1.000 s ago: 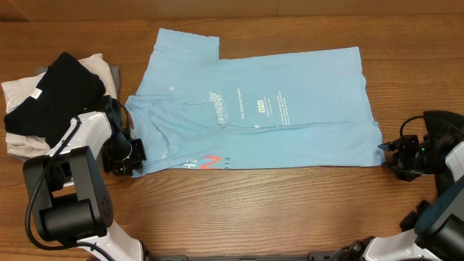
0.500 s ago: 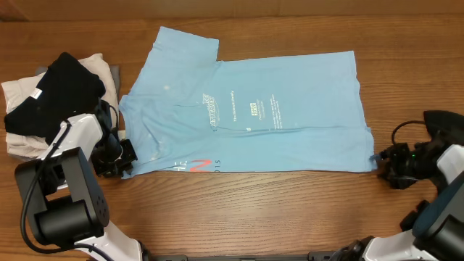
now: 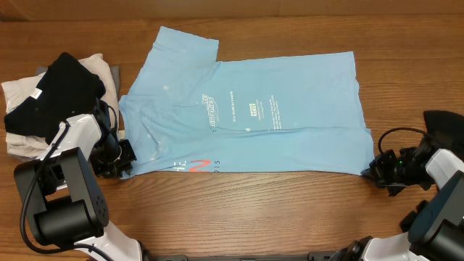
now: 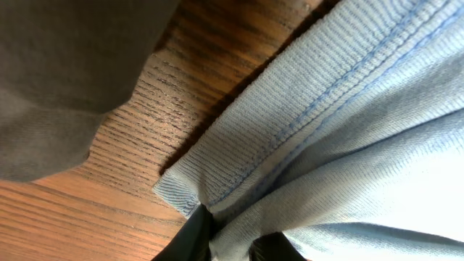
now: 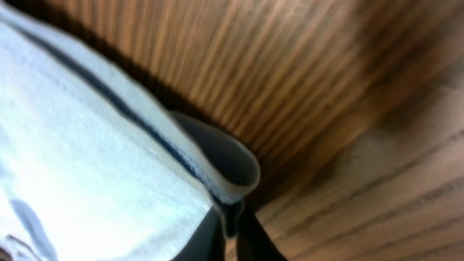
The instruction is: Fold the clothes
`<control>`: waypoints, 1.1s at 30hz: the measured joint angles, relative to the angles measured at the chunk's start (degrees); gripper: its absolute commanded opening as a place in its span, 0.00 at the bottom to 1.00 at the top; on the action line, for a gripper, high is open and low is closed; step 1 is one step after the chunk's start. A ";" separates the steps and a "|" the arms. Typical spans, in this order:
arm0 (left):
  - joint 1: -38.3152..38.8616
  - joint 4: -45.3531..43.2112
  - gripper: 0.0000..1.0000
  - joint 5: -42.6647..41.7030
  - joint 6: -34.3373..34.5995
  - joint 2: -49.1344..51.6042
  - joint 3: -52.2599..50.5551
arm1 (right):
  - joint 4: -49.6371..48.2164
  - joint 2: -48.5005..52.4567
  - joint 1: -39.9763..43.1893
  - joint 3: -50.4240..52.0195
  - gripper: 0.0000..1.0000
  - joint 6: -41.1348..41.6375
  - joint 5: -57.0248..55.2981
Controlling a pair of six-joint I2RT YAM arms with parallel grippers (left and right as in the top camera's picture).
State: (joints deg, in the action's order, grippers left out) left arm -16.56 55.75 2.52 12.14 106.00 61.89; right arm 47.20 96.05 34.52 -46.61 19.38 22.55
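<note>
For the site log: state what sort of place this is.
Probably a robotics lab bench, not a home: the left arm and right arm flank a wooden table, with a sky-blue T-shirt spread flat and a garment pile beside it.

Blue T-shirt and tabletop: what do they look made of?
Blue T-shirt: soft knit, probably cotton jersey, matte; the left wrist view shows fine knit ribs and a double-stitched hem. Tabletop: wood or wood-look laminate, low sheen; brown grain lines, real or printed I cannot tell.
</note>
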 measured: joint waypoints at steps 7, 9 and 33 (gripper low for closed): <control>0.00 -0.02 0.17 -0.07 0.00 0.00 -0.02 | 0.31 1.09 0.00 -3.48 0.04 0.09 -1.46; 0.00 -0.02 0.15 0.04 0.02 0.00 -0.02 | 0.83 1.09 0.00 -5.05 0.04 0.17 -2.29; -0.83 10.78 0.39 3.48 1.27 0.00 7.72 | 8.52 1.09 0.09 -8.90 0.47 3.13 -12.74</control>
State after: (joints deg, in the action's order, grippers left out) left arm -17.39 66.52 6.00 13.41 106.00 69.60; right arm 55.72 97.14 34.61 -55.51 22.50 9.80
